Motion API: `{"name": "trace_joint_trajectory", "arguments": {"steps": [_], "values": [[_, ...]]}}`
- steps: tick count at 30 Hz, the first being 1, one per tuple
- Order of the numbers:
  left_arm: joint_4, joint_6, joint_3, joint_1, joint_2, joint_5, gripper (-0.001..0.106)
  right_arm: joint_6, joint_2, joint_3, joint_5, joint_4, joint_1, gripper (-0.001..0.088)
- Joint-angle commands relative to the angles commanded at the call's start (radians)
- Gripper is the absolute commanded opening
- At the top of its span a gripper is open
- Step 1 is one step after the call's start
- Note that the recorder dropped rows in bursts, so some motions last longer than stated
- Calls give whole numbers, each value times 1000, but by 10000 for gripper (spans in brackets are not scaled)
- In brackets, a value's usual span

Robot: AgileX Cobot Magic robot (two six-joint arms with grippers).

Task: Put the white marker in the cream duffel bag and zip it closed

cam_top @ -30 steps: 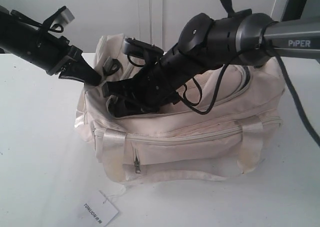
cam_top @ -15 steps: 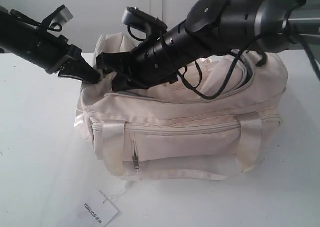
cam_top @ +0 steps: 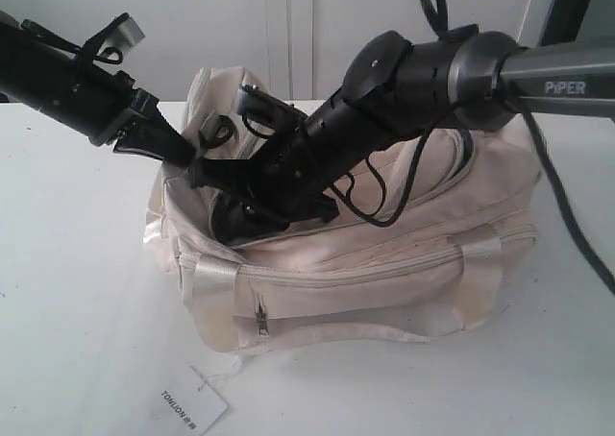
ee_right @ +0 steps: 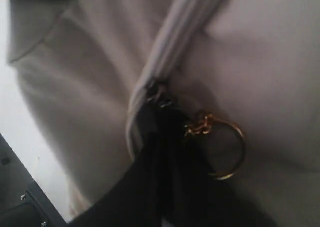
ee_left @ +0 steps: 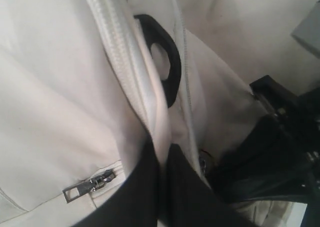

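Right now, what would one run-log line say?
left gripper: pinching cream duffel bag fabric | right gripper: shut at zipper slider, gold ring beside | white marker: not visible

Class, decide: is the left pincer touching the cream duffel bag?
Touching. In the left wrist view the left pincer is clamped on a fold of the cream duffel bag beside its zipper.

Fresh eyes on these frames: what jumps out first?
The cream duffel bag dominates the white table, with both black arms converging on its left end in the exterior view. The left tool pinches the bag's fabric edge below a black strap ring. The right tool is closed at the end of the grey zipper, a gold ring pull hanging beside it.
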Motion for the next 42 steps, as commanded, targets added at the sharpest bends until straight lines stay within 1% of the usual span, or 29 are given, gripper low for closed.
{"name": "trace_joint_trajectory", "arguments": {"steps": [4,6,7,12,17,19,23,28,35,37,40,42], "values": [[0,0,0,0,0,0,0,-4,4,0,-25,-41,0,294],[0,0,0,0,0,0,0,-4,-9,0,-32,-47,-2,351],[0,0,0,0,0,0,0,-4,-20,0,-41,-51,-2,361],[0,0,0,0,0,0,0,-4,-92,-2,-108,-99,-2,364],[0,0,0,0,0,0,0,-12,-147,-2,-191,-204,-2,364],[0,0,0,0,0,0,0,-25,-154,-2,-201,-236,-2,364],[0,0,0,0,0,0,0,-30,-153,-2,-198,-241,1,364],[0,0,0,0,0,-2,0,-104,-131,0,-180,-241,19,367],[0,0,0,0,0,-2,0,-104,-95,0,-177,-224,26,371],[0,0,0,0,0,-2,0,-104,-89,0,-183,-224,28,399],[0,0,0,0,0,-2,0,-104,-86,0,-197,-217,28,478],[0,0,0,0,0,-2,0,-104,-86,0,-197,-197,30,493]]}}
